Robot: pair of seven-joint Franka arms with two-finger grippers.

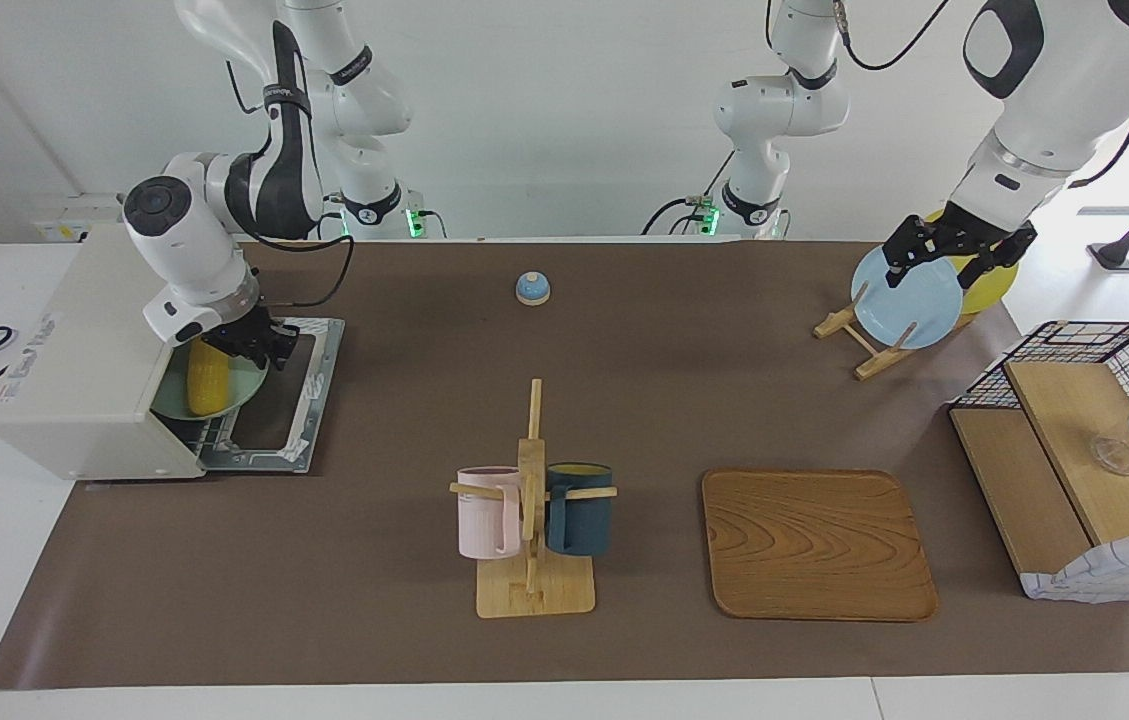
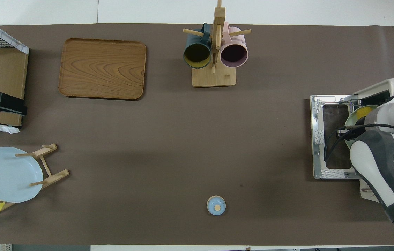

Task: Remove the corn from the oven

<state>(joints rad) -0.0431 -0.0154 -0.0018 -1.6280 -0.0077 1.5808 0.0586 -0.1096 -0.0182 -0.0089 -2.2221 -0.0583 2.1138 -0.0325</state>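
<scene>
Yellow corn (image 1: 206, 378) on oven (image 1: 84, 370) plate | right claw (image 1: 246, 343) at corn, grip unclear | left claw (image 1: 954, 255) apart | oven lettering unreadable

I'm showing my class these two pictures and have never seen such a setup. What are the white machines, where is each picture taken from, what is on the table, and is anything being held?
These are two robot arms with two-finger grippers at a table. One picture faces them from across the table; the other looks down from above their end.

The right gripper is at the open oven, at the end of the corn, which lies on a green plate; a firm hold is not clear.

The left gripper waits, open, over a blue plate and a yellow plate in a rack.

Also there: a wooden tray, a mug stand with a pink mug and a dark blue mug, a small bell, and a wire basket.
</scene>
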